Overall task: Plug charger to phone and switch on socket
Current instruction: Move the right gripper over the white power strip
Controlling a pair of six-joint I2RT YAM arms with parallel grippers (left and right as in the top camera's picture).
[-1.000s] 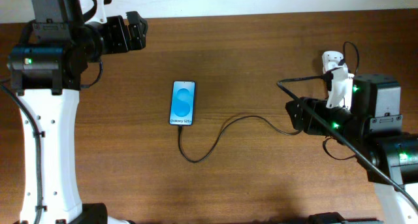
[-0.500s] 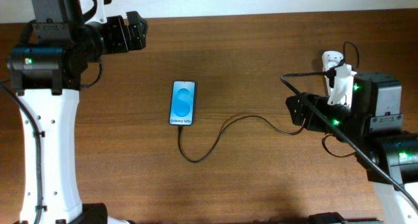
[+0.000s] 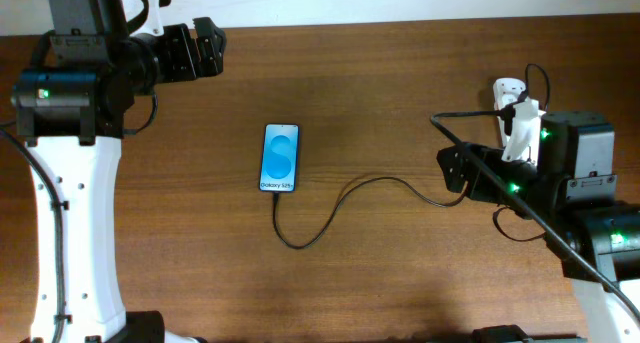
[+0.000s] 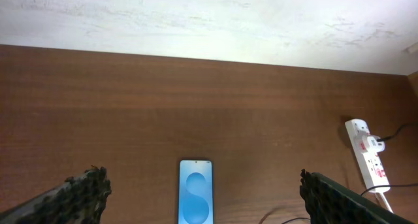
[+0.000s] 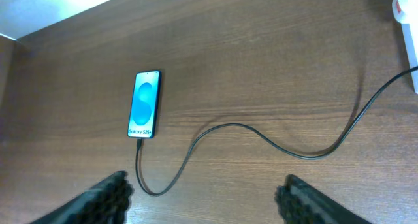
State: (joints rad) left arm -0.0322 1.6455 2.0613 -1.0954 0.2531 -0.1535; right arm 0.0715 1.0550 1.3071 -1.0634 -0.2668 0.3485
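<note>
We see the phone (image 3: 281,157) lying flat near the tabletop's middle, its screen lit blue. The charger (image 3: 330,211) meets the phone's near end and loops toward the near edge. From there it runs right to the socket (image 3: 510,91), which lies toward the far right corner, partly under the right arm. Our left gripper (image 3: 218,45) hangs by the far left corner, jaws spread wide, holding nothing. Our right gripper (image 3: 447,176) hovers above the cable's right stretch, jaws apart and empty.
</note>
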